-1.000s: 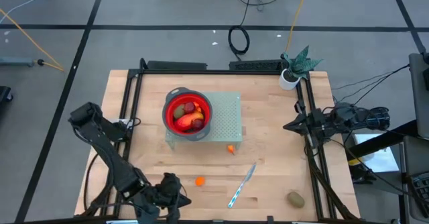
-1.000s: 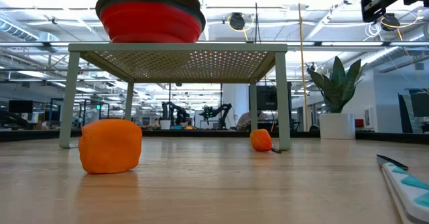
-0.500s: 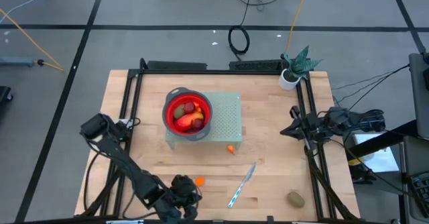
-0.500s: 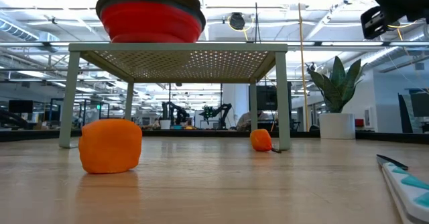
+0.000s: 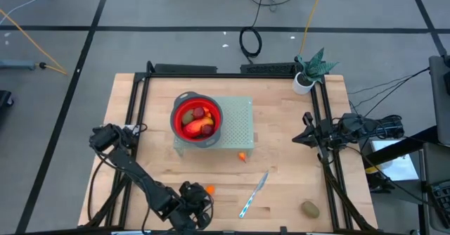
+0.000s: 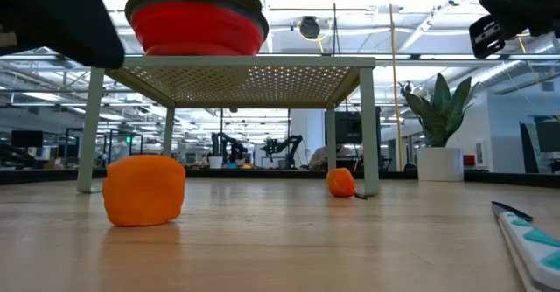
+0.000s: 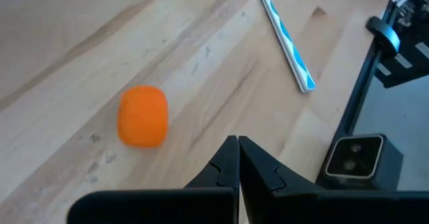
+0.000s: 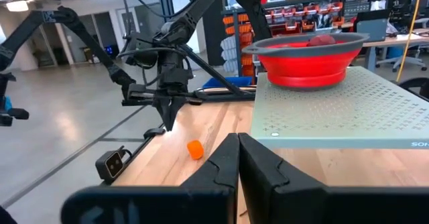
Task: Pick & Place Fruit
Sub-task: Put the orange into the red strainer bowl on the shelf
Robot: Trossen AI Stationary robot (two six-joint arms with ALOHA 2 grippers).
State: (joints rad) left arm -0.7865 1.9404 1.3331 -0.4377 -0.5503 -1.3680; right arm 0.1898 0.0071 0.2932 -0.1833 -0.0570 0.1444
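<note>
**A:** Your left end effector (image 5: 199, 205) has mainly come down towards the bench over the last second. It now sits just beside the orange fruit (image 5: 209, 190) near the front edge. Fingers pressed together, nothing in them.

**B:** So you're lining up on that one?

**A:** Looks that way to me. In the left wrist view the orange fruit (image 7: 142, 115) lies just ahead of the closed tips, off to one side, not touching. You'll need to open before coming down on it, and shift across to centre it.

**B:** Right side?

**A:** Your right end effector (image 5: 307, 137) has drifted inward a little along the right rail, well apart from any fruit. Also closed, empty. Treat it as waiting.

**B:** Where's the rest of the fruit?

**A:** Several pieces already in the red bowl (image 5: 177, 108) on the perforated stand (image 5: 239, 122). Still loose: the smaller orange piece (image 5: 242, 157) by the stand's near right leg, and the olive-brown one (image 5: 310, 209) at the near right corner. The knife (image 5: 254, 193) lies between those, clear of your target.

**B:** Progress?

**A:** My guess is well past halfway, three loose pieces left. Risk on this one: the fruit is rounded, so an off-centre close could roll it toward the bench edge.
</note>
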